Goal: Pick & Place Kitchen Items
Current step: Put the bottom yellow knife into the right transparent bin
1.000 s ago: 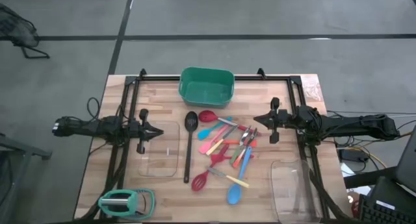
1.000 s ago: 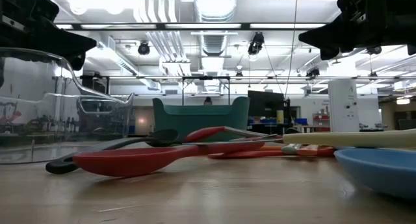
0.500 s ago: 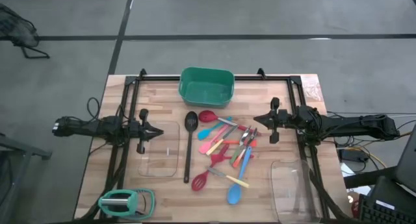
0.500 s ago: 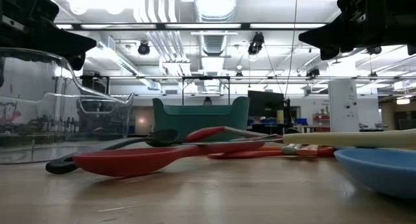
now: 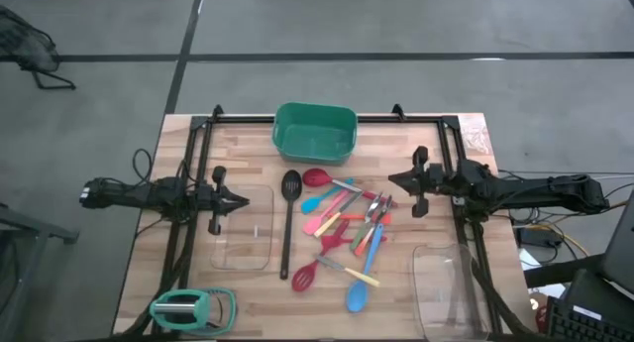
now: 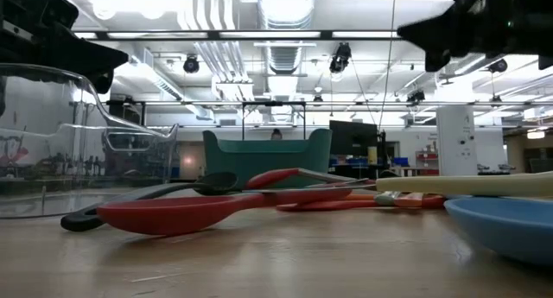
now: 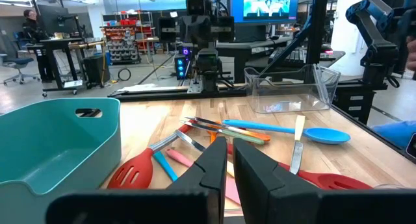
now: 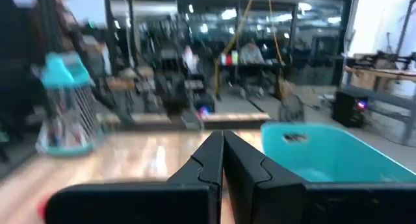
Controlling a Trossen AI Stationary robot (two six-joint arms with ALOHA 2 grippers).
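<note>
The kitchen items lie in a loose pile (image 5: 342, 223) on the wooden table's middle: a long black slotted spoon (image 5: 288, 223), a red spoon (image 5: 317, 177), a blue spoon (image 5: 357, 297), a red slotted spatula (image 5: 304, 276) and several small colour-handled pieces. They also show in the left wrist view (image 7: 227, 136). My left gripper (image 5: 246, 200) (image 7: 231, 149) is shut and empty, level above the left glass tray, pointing at the pile. My right gripper (image 5: 388, 182) (image 8: 223, 141) is shut and empty, just right of the pile, above the table.
A green plastic tub (image 5: 315, 132) stands at the far middle. A clear glass tray (image 5: 243, 233) lies left of the pile, and another (image 5: 446, 287) lies near right. A teal tool (image 5: 188, 307) lies at the near left corner. Black frame rails (image 5: 188, 183) run along both sides.
My right gripper has risen a little above the table and stays shut. The utensils lie where they were.
</note>
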